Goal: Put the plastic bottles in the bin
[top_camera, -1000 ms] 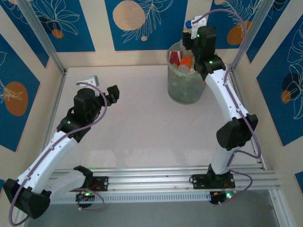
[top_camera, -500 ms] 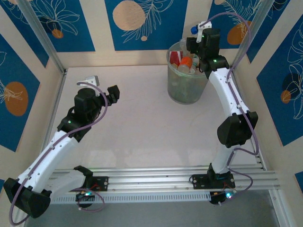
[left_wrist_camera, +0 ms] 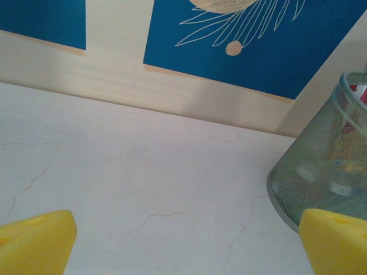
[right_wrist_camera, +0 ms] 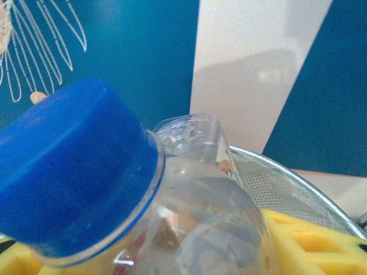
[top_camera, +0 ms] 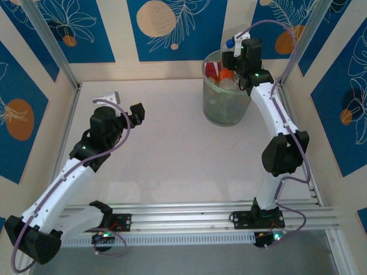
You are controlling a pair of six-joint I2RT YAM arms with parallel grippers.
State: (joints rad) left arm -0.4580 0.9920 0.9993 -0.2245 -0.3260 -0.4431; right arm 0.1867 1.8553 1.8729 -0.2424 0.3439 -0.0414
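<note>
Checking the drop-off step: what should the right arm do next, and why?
Probably open the right gripper's fingers: they grip a blue-capped bottle above the bin, whose rim lies just beneath, with other bottles already inside.

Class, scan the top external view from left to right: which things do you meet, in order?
In order: left gripper, bin, right arm's black elbow. The right gripper with its blue-capped bottle overlaps the bin, so it is left out.
</note>
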